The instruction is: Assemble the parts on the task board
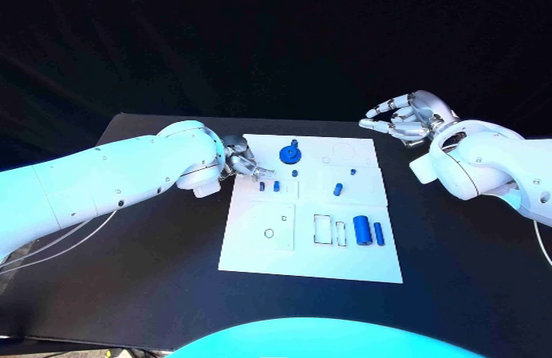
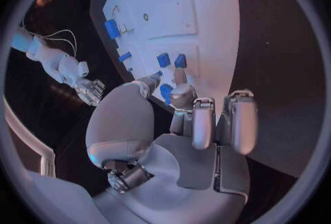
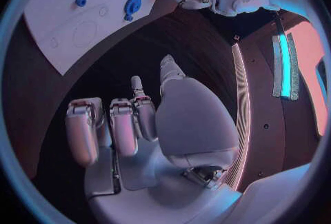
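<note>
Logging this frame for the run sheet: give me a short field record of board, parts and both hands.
board: white task board in the middle of the black table
parts: blue round part near far edge; two blue cylinders beside the empty outlined slots; small blue pieces near the left hand
left hand: over the board's left edge, fingertips at the small pieces; grip unclear
right hand: off the board's far right corner, fingers curled, holding nothing

A white task board (image 1: 259, 250) lies flat in the middle of the table. Small blue parts sit on it: a round knobbed piece (image 1: 290, 152) near its far edge, two cylinders lying on their sides toward its right edge, small pegs (image 1: 270, 186) near its left edge.
</note>
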Tool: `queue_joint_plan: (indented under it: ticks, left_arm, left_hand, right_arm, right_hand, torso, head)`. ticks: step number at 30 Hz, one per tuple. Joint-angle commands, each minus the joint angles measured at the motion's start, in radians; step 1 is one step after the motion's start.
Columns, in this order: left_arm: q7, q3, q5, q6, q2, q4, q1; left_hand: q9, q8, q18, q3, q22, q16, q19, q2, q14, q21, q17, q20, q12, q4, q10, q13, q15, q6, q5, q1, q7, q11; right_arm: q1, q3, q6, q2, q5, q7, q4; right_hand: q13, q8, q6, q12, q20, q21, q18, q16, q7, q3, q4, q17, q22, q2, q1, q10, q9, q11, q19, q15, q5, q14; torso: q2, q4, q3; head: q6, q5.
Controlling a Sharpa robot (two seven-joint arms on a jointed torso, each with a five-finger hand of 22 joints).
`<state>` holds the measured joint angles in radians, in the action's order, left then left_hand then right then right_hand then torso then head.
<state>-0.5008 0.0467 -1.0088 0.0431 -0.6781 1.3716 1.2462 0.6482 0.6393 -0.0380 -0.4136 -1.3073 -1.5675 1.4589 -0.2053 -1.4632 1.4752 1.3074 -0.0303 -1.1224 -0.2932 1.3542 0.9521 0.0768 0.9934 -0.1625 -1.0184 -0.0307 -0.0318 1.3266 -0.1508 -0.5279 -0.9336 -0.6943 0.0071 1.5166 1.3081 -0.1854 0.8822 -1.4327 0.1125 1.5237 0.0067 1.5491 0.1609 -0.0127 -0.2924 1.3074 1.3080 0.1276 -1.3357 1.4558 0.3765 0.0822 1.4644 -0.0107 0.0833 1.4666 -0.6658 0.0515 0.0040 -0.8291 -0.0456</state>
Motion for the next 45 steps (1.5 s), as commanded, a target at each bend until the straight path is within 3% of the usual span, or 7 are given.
queue_joint_plan:
  ticks: [1,5,9,15,24,39,45]
  left_arm:
    - [0.028,-0.010,0.091,-0.041,-0.004,0.006,0.005]
    - [0.068,-0.016,0.111,-0.081,-0.003,-0.006,0.012]
    - [0.151,-0.019,0.119,-0.128,0.004,-0.023,0.015]
    - [0.345,-0.017,0.062,-0.207,0.023,-0.034,0.016]
    - [0.530,0.028,-0.094,-0.297,0.083,-0.070,0.013]
    - [0.529,0.057,-0.340,-0.204,0.180,-0.142,0.004]
    - [0.515,0.064,-0.383,-0.165,0.221,-0.189,0.000]
  left_hand:
    - [-0.009,-0.004,-0.010,0.027,-0.094,0.005,-0.026,-0.006,-0.103,-0.022,0.250,-0.004,0.045,0.002,-0.041,-0.050,0.001,-0.024,0.001,-0.001,-0.012,0.006]
    - [-0.028,-0.035,-0.035,0.054,0.005,0.063,-0.111,-0.001,-0.069,-0.098,0.161,-0.023,0.252,0.003,-0.212,-0.285,-0.026,-0.110,-0.009,-0.042,-0.050,0.040]
    - [-0.068,-0.088,-0.084,0.070,0.206,0.213,-0.296,0.006,0.054,-0.274,-0.047,-0.072,0.342,0.002,-0.361,-0.343,-0.084,-0.233,-0.015,-0.142,-0.116,0.104]
    - [-0.142,-0.139,-0.144,0.013,0.464,0.407,-0.532,-0.011,0.264,-0.535,-0.313,-0.106,0.438,0.032,-0.483,-0.445,-0.113,-0.288,-0.015,-0.376,-0.139,0.132]
    - [-0.212,-0.177,-0.143,-0.033,0.510,0.519,-0.558,-0.051,0.416,-0.615,-0.501,-0.122,0.539,0.044,-0.525,-0.573,-0.129,-0.272,-0.009,-0.448,-0.138,0.149]
    - [-0.260,-0.200,-0.143,-0.061,0.489,0.447,-0.579,-0.076,0.463,-0.611,-0.539,-0.136,0.567,0.070,-0.546,-0.643,-0.143,-0.209,-0.014,-0.476,-0.132,0.163]
    - [-0.273,-0.209,-0.144,-0.067,0.473,0.408,-0.578,-0.081,0.458,-0.595,-0.547,-0.137,0.575,0.077,-0.544,-0.662,-0.144,-0.190,-0.011,-0.470,-0.127,0.165]
  right_arm:
    - [-0.001,0.000,0.002,0.001,-0.005,0.013,-0.001]
    - [-0.001,0.000,0.001,0.001,-0.006,0.013,-0.003]
    - [-0.001,0.000,-0.002,0.000,-0.008,0.015,-0.005]
    - [-0.001,0.000,-0.006,0.000,-0.013,0.024,-0.006]
    - [-0.001,0.000,-0.009,0.001,-0.013,0.041,-0.008]
    - [-0.002,0.000,-0.036,0.013,0.027,0.109,-0.020]
    - [-0.002,0.000,-0.052,0.017,0.061,0.133,-0.024]
  right_hand:
    - [0.139,-0.006,-0.006,0.001,-0.006,-0.001,0.005,-0.004,0.001,0.008,0.001,0.202,0.235,0.001,0.012,-0.002,-0.002,-0.003,0.085,0.007,-0.001,0.089]
    - [0.138,-0.007,-0.007,0.002,-0.006,-0.001,0.005,-0.004,0.001,0.008,0.001,0.201,0.235,0.000,0.013,-0.003,-0.002,-0.003,0.085,0.007,-0.001,0.089]
    - [0.134,-0.007,-0.007,0.007,-0.006,-0.004,0.006,-0.005,0.001,0.007,0.003,0.198,0.234,-0.004,0.012,-0.007,-0.002,-0.004,0.084,0.007,0.000,0.088]
    - [0.060,-0.012,-0.009,0.092,-0.007,-0.034,0.013,-0.015,0.000,0.002,0.010,0.178,0.217,-0.013,-0.010,-0.074,-0.003,-0.005,0.070,0.008,0.000,0.083]
    - [-0.051,-0.024,-0.013,0.216,-0.012,-0.108,0.030,-0.044,-0.004,-0.010,0.015,0.123,0.176,-0.023,-0.053,-0.154,-0.006,-0.010,0.040,0.014,-0.001,0.068]
    - [-0.505,-0.075,-0.016,0.681,-0.011,-1.020,0.179,-0.473,-0.004,-0.022,0.008,-0.395,-0.373,-0.038,-0.114,-0.441,-0.014,-0.008,-0.278,0.010,-0.001,-0.141]
    - [-0.691,-0.081,-0.039,0.845,0.006,-1.203,0.178,-0.817,0.003,-0.034,0.007,-0.616,-0.544,-0.041,-0.131,-0.463,-0.028,0.007,-0.293,-0.005,-0.001,-0.241]
  torso:
    - [-0.001,-0.0003,0.0010]
    - [-0.001,0.0006,0.0012]
    - [-0.001,-0.0010,0.0012]
    - [-0.002,0.0011,0.0004]
    - [-0.002,-0.0003,-0.0010]
    - [-0.003,0.0005,0.0014]
    - [-0.003,0.0000,-0.0003]
  head:
    - [0.004,-0.001]
    - [0.010,0.002]
    - [0.016,0.008]
    - [0.024,0.018]
    - [0.034,0.035]
    - [0.040,0.043]
    - [0.040,0.045]
